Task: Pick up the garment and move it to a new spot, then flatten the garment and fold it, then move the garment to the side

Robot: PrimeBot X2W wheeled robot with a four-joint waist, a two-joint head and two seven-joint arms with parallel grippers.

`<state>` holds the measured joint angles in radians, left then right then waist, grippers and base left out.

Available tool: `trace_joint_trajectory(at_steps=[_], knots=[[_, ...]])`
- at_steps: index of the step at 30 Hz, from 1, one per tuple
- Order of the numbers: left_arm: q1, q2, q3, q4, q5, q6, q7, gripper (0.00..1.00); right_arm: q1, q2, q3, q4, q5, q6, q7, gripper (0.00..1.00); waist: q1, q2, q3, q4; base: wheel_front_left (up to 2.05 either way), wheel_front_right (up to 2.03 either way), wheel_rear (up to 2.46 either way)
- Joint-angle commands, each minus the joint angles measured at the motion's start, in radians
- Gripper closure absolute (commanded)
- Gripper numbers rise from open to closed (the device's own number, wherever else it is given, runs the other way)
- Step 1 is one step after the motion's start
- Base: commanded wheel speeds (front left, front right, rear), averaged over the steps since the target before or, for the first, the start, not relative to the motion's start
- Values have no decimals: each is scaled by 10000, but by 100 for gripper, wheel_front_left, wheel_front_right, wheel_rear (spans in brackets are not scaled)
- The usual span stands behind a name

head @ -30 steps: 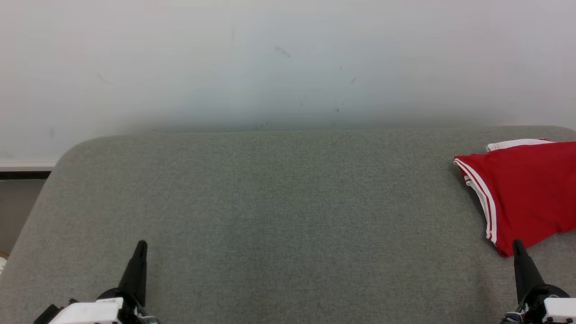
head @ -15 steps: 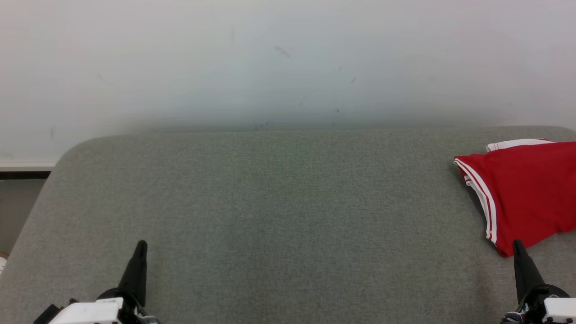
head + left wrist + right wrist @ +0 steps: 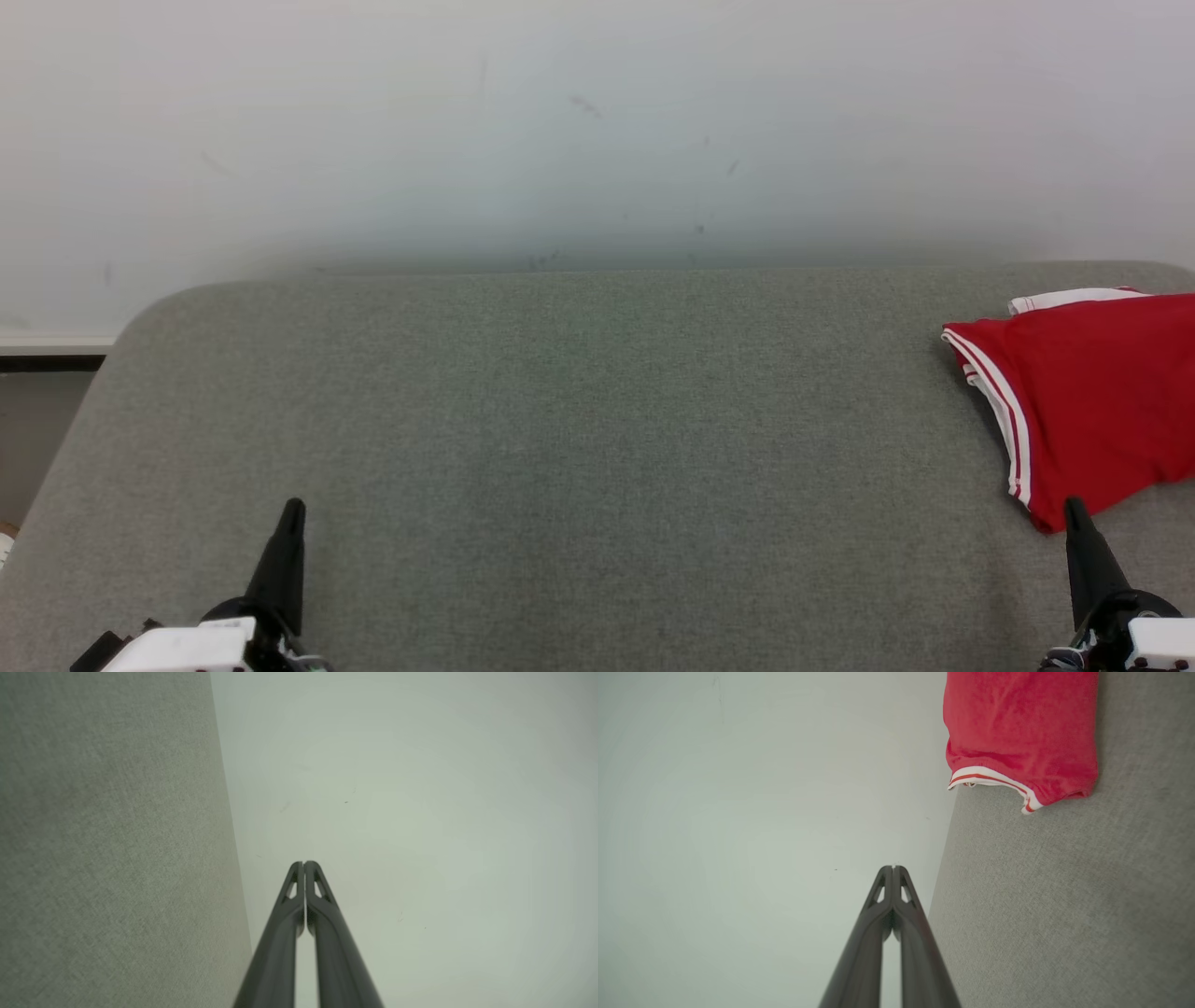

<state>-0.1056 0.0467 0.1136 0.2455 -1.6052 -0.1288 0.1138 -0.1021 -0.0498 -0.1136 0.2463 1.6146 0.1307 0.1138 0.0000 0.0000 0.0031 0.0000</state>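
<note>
The head camera is looking down over the bench (image 3: pixel 560 420) toward the wall (image 3: pixel 597 112); both wrist cameras are facing that wall, the right one sharing the garment (image 3: pixel 1092 401)

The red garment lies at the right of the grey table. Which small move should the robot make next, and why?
Probably none, just keep both grippers still and shut: the red fabric garment with white stripes is already folded and set at the side of the grey cloth-covered table.
</note>
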Motion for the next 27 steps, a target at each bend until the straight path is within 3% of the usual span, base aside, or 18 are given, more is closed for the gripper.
trace_joint_trajectory(at_steps=[1, 27], knots=[[-68, 66, 22, 4, -143, -45, 39, 100, -117, -10, -43, -31, -36, 0, 41, 100, 0, 0, 0, 0, 0, 0, 0], [-68, 67, 21, 3, -144, -45, 37, 100, -118, -10, -45, -31, -41, 2, 40, 100, 0, 0, 0, 0, 0, 0, 0]])
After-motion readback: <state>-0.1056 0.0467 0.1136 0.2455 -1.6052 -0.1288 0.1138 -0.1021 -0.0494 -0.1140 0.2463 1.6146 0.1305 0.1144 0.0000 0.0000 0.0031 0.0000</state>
